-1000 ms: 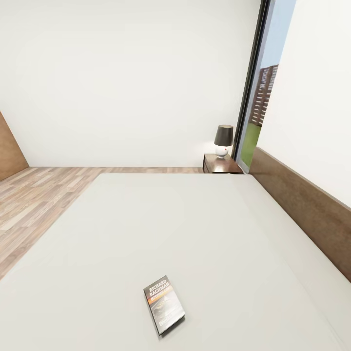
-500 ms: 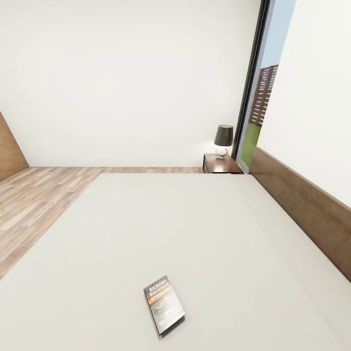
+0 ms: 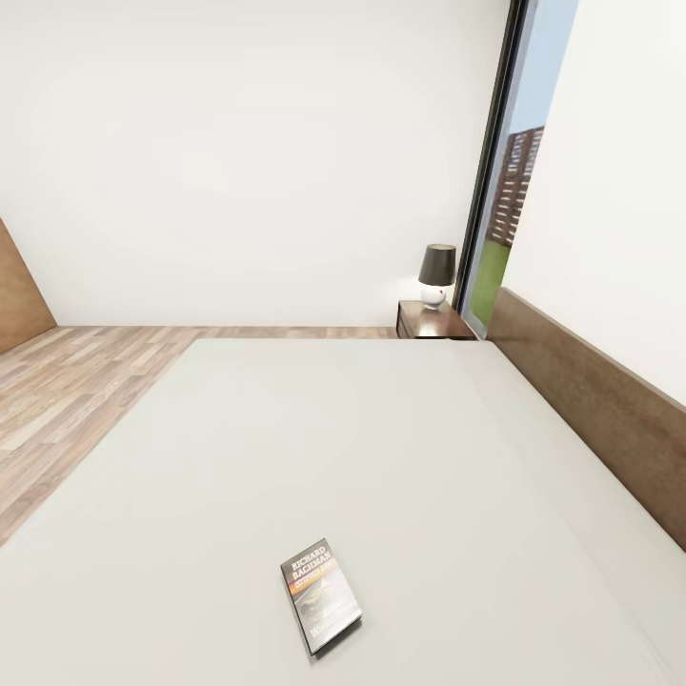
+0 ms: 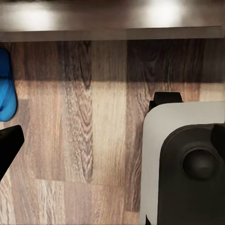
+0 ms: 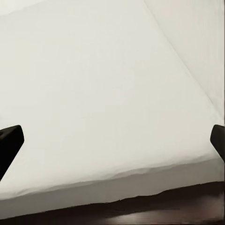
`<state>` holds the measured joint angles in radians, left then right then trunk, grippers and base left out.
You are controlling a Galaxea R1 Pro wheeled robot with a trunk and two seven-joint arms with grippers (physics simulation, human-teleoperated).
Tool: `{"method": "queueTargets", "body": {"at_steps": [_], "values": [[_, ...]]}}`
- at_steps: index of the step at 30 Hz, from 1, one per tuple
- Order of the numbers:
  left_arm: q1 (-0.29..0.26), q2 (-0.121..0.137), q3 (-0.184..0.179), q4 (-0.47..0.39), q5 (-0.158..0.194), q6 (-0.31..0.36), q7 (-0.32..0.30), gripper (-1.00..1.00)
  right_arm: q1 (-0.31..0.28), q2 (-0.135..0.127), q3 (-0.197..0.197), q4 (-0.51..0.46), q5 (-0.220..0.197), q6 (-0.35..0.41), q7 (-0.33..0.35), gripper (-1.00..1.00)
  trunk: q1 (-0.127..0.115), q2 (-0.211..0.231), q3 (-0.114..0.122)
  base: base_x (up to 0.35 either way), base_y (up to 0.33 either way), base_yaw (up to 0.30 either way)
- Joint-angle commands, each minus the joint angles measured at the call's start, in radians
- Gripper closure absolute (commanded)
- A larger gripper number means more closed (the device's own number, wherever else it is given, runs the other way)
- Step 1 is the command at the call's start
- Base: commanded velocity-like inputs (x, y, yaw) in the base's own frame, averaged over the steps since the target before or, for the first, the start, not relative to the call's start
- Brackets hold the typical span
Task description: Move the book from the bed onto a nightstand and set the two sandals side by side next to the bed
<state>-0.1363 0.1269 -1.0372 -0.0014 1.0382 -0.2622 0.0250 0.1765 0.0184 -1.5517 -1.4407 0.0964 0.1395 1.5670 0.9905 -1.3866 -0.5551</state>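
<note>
The book point(image 3: 321, 594), a thin dark paperback with white lettering and an orange band, lies flat on the pale grey mattress of the bed point(image 3: 333, 448), near the view's lower middle. Beyond the bed's far corner stands the dark nightstand point(image 3: 431, 321). One bright blue sandal point(image 4: 6, 89) shows partly on the wooden floor in the left wrist view. My left gripper point(image 4: 112, 140) hangs open over that floor, apart from the sandal. Over the mattress edge point(image 5: 108, 93), my right gripper point(image 5: 112, 140) is open, with nothing between its fingers. The second sandal is out of view.
A black-shaded lamp point(image 3: 436, 273) sits on the nightstand. The long brown headboard point(image 3: 591, 400) runs along the bed's right side, with a tall window point(image 3: 514, 181) behind it. Wooden floor point(image 3: 67, 400) lies left of the bed. My grey and black base point(image 4: 187, 164) is near the left gripper.
</note>
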Motion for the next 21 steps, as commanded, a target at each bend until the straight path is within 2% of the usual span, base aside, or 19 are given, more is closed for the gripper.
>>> {"method": "queueTargets", "body": {"at_steps": [1, 3, 8, 18, 21], "values": [[0.000, 0.000, -0.008, 0.000, 0.005, -0.004, 0.003, -1.00, 0.000, -0.001, -0.019, 0.010, 0.004, -0.001, 0.004, -1.00, 0.000, 0.000, -0.001, 0.000, 0.000, 0.000], [0.000, 0.000, -0.006, 0.000, 0.005, -0.007, 0.003, -1.00, 0.000, -0.004, -0.046, 0.026, 0.005, -0.017, 0.004, -1.00, 0.000, 0.000, -0.001, 0.000, 0.000, 0.000], [0.000, 0.000, -0.004, 0.000, 0.005, -0.013, 0.003, -1.00, 0.001, -0.008, -0.073, 0.047, 0.006, -0.033, 0.004, -1.00, 0.000, 0.000, -0.001, 0.000, 0.000, 0.000], [0.000, 0.003, 0.002, 0.002, 0.010, -0.028, 0.003, -1.00, 0.001, -0.011, -0.085, 0.081, 0.011, -0.045, 0.004, -1.00, 0.000, 0.000, -0.001, 0.000, 0.000, 0.000], [0.000, 0.010, 0.005, 0.005, 0.013, -0.035, 0.003, -1.00, 0.001, -0.012, -0.086, 0.085, 0.022, -0.046, 0.002, -1.00, 0.000, 0.000, -0.001, 0.000, 0.000, 0.000]]}}
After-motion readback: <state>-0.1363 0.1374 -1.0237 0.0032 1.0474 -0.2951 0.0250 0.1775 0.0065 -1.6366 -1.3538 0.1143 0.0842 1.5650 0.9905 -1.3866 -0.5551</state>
